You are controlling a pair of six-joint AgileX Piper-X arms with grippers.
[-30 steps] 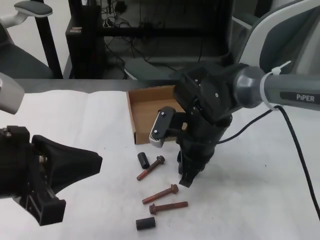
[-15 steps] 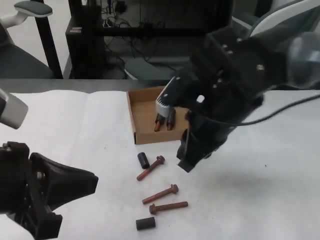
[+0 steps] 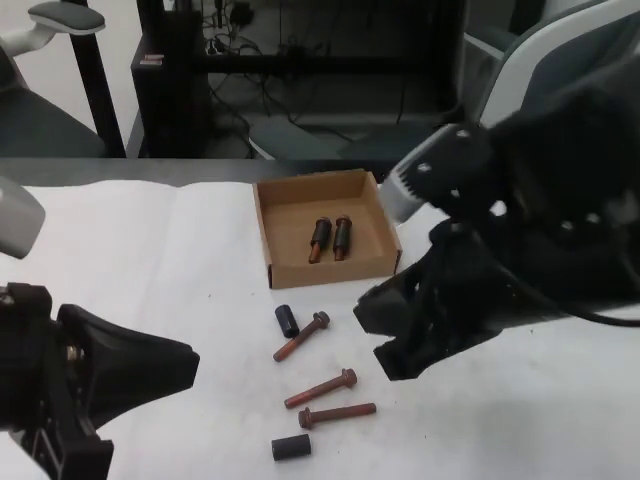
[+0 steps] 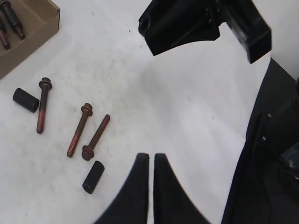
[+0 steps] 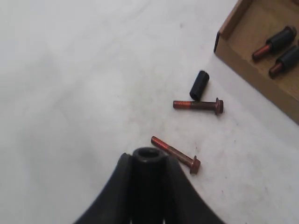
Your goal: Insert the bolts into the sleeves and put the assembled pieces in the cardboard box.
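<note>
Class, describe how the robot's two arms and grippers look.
The left gripper has two smooth black fingers that curve and taper to blunt tips; the right gripper looks alike. The right arm is black with a pale grey ribbed part.

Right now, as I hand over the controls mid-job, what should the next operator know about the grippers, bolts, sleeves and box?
Left gripper: shut, empty, over the bench near the loose parts.
Right gripper: shut on a black sleeve, above the bench.
Done: two assembled pieces lie side by side in the cardboard box.
On the bench in front of the box: three loose bolts and two loose sleeves.
Left: three bolts to sleeve, probably the held sleeve first, then all three go in the box.
</note>
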